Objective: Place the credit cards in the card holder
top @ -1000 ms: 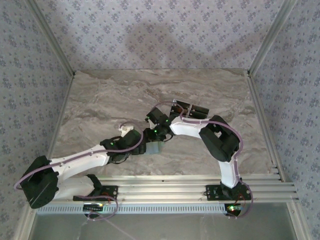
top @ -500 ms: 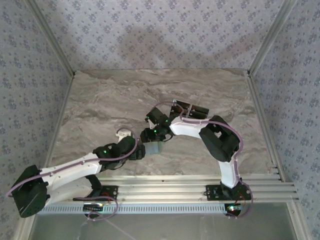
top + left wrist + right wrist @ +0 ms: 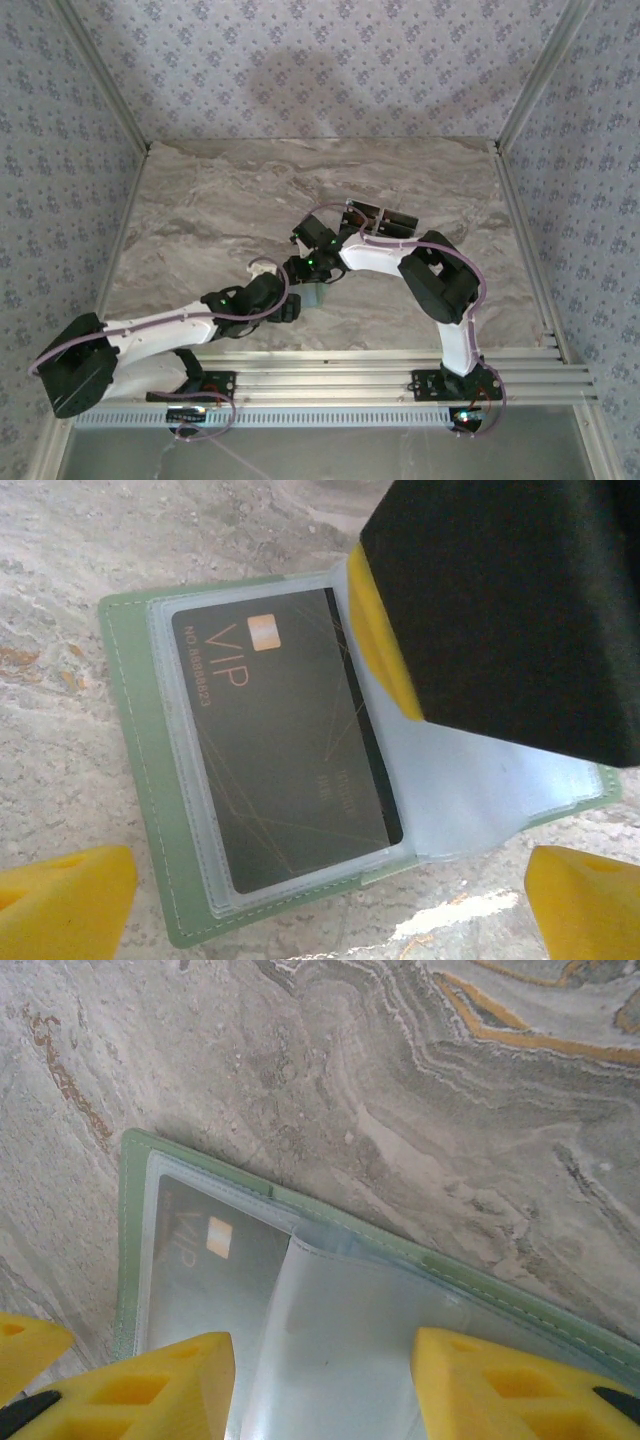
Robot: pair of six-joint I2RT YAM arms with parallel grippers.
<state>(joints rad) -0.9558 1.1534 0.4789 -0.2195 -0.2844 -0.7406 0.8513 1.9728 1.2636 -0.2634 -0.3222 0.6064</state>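
Note:
The sage-green card holder (image 3: 135,780) lies open on the marble table, a clear sleeve page (image 3: 350,1350) lifted from its middle. A dark credit card (image 3: 280,770) marked VIP, with an orange chip, sits inside the left clear pocket. My right gripper (image 3: 325,1390) is open and pressed down over the holder, its yellow fingers (image 3: 380,645) astride the lifted sleeve. Just short of the holder's near edge, my left gripper (image 3: 320,910) is open with nothing between its fingertips. From above, the holder (image 3: 316,295) sits between both grippers. Two more dark cards (image 3: 400,220) lie behind the right arm.
The marble table (image 3: 200,210) is bare on its left and far parts. Aluminium rails (image 3: 400,365) run along the near edge and up both sides. The right arm's elbow (image 3: 440,280) bends over the table's right half.
The left arm drew back toward the near left, then came forward again to the holder's edge. The right arm and the holder stayed put.

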